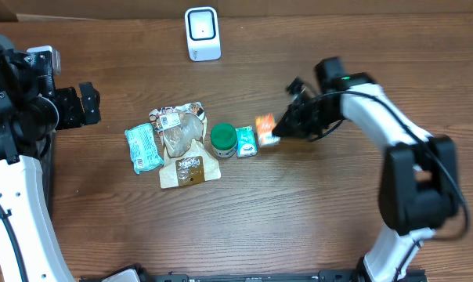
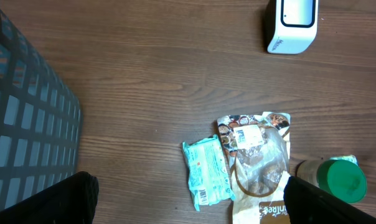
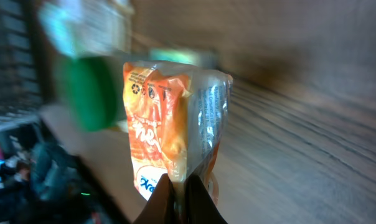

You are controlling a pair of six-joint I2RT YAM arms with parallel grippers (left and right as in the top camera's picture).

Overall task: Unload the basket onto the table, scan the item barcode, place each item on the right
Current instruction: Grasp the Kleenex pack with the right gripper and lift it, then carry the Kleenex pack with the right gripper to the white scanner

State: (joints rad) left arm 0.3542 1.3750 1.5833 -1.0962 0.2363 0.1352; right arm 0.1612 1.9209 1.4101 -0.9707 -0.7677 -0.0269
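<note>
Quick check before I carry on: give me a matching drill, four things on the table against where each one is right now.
Things:
1. orange packet
2. white scanner
3. teal packet
4. green-lidded jar

Places:
A. left end of the row
B. pinched in the right gripper
C. between the brown pouch and the small green box
D. standing alone, apart from the row

Pairs: 1-B; 2-D; 3-A; 4-C

White arm links (image 1: 375, 112); black joints (image 1: 418, 186)
</note>
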